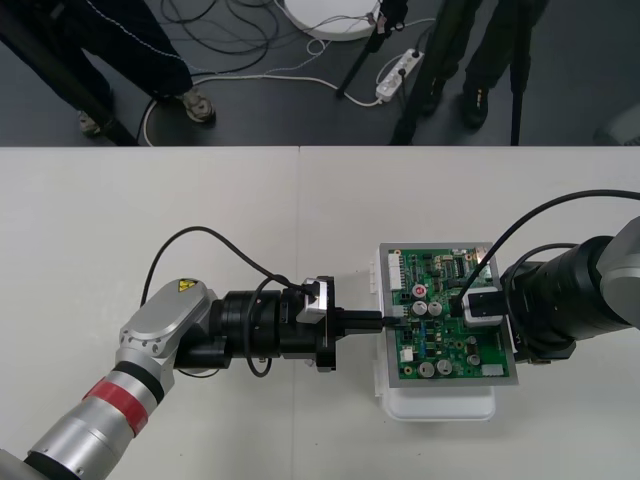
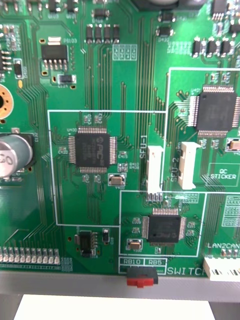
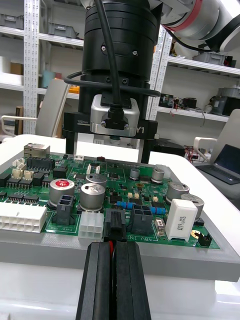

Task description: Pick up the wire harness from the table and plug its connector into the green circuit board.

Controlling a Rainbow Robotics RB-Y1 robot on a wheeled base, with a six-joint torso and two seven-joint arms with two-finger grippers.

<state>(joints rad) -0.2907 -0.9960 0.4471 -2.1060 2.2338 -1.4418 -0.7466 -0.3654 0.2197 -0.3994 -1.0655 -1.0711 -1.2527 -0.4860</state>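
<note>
Left wrist view: left end effector (image 3: pixel 114 248), clamped on small black plug (image 3: pixel 115 223), faces green circuit board's (image 3: pixel 75 176) near edge; right end effector (image 1: pixel 476 308) just beyond board's far edge.

The left arm (image 1: pixel 160 320) has silver links, a red ring (image 1: pixel 112 397) and a yellow warning sticker (image 1: pixel 184 288), then black cylinders with a looping black cable (image 1: pixel 195 230). The left hand (image 3: pixel 114 247) has flat black fingers. The right arm (image 1: pixel 620 270) is silver, then a black screwed cylinder (image 3: pixel 120 45) bearing a silver camera block (image 3: pixel 114 116).

Pale table (image 1: pixel 120 210) fills the lower frame, a seam down its centre. Dark floor (image 1: pixel 270 110) along the top carries cables (image 1: pixel 240 18) and a power strip (image 1: pixel 397 75).
</note>
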